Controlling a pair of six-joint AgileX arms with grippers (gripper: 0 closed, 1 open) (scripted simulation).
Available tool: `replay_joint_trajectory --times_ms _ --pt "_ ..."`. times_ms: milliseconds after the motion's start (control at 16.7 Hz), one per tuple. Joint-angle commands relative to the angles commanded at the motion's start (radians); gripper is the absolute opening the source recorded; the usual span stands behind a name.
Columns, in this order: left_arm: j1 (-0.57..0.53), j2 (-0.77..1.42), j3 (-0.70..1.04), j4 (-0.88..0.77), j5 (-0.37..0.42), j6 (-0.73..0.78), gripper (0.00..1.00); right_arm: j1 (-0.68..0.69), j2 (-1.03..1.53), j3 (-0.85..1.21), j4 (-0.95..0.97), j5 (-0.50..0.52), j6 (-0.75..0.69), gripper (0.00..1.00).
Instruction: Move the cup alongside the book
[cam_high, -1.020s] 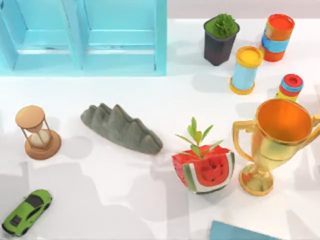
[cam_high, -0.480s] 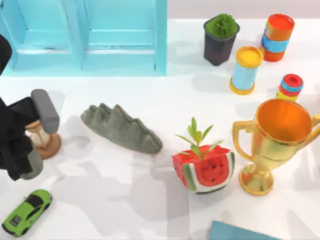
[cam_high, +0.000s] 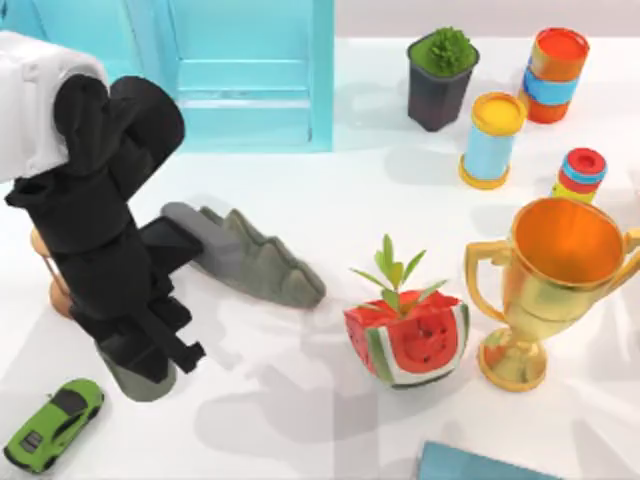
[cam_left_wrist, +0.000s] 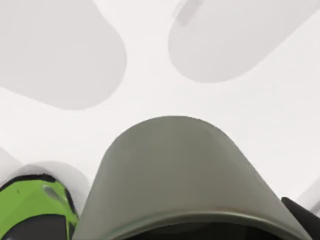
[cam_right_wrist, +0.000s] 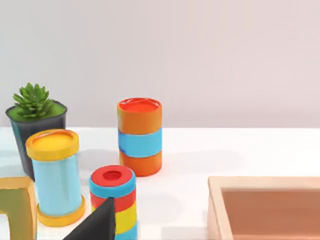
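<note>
- Here the left gripper (cam_high: 140, 365) hangs over the left side of the bench (cam_high: 300, 410), between the hourglass (cam_high: 57, 298) and the green car (cam_high: 55, 424). Whether it is open or closed, or holds anything, cannot be told.
- In the left wrist view, a rounded grey-green shape sits close to the lens. The car (cam_left_wrist: 35, 212) lies just beside it on the white bench.
- Half a second ago the left arm was only entering at the left edge. It now reaches further in, covers most of the hourglass, and overlaps the near end of the grey ridge (cam_high: 255, 262). Every object on the bench has kept its place.
- The gold cup (cam_high: 560, 270) stands upright at the right side, well apart from the left gripper. The ridge and the watermelon pot (cam_high: 410, 340) lie between them.
- A corner of the teal book (cam_high: 470, 465) shows at the front edge, near the gold cup's base.
- The right gripper (cam_right_wrist: 100, 222) shows as a dark wedge before the coloured cylinders (cam_right_wrist: 140, 137); its state cannot be told.
</note>
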Motion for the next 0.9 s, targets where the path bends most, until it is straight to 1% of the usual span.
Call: replay_joint_trajectory --times_ms 360,900 --pt "-0.241 0.022 0.032 -0.032 -0.019 -0.381 0.0 0.0 0.0 0.0 0.0 0.0 0.0 1.0" --pt "-0.496 0.026 0.104 -0.04 -0.025 -0.941 0.0 0.0 0.0 0.0 0.0 0.0 0.0 1.0"
